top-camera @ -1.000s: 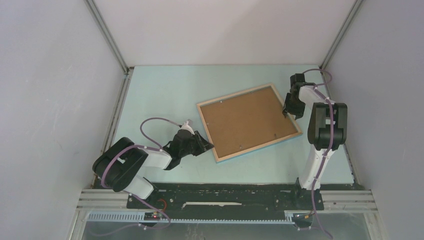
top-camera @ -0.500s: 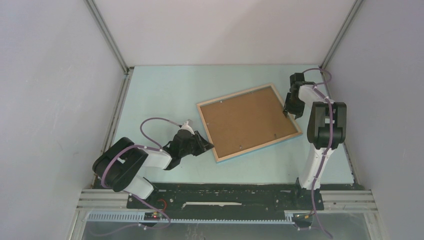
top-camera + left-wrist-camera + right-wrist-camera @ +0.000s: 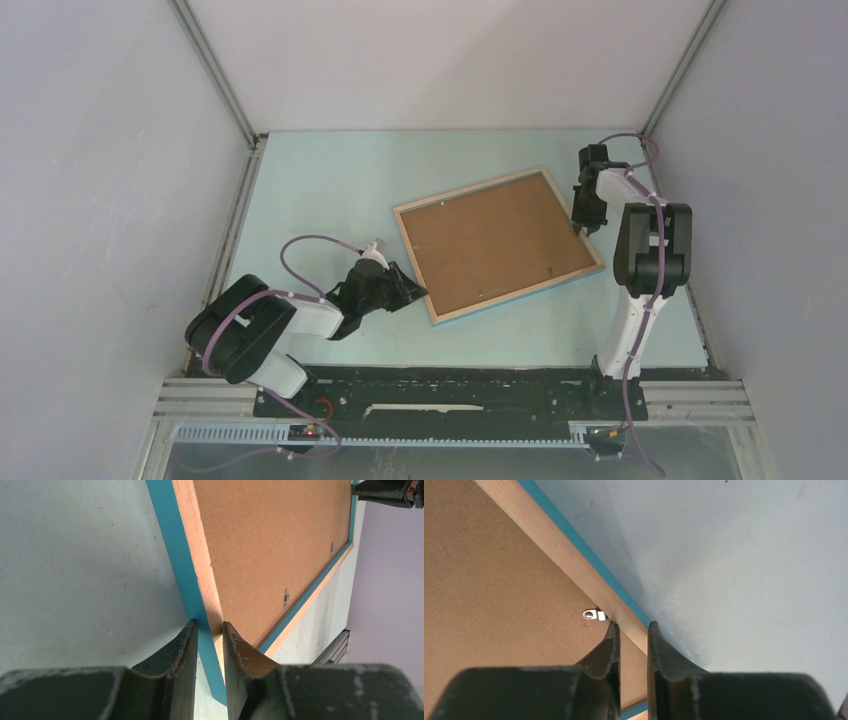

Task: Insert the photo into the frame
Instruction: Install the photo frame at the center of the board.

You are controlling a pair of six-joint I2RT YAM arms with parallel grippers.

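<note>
Frame [image 3: 470,190] lying face down on the counter [image 3: 320,190], angled, brown backing board [image 3: 492,243] showing, left fingers [image 3: 182,645] pinched on the rail at its near-left corner, right fingers [image 3: 659,650] nipping the right-hand rail, just beside a small metal tab [image 3: 594,614]

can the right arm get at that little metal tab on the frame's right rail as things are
Probably yes: the right gripper straddles the frame rail, one fingertip just beside the metal tab, and nothing covers it.
</note>
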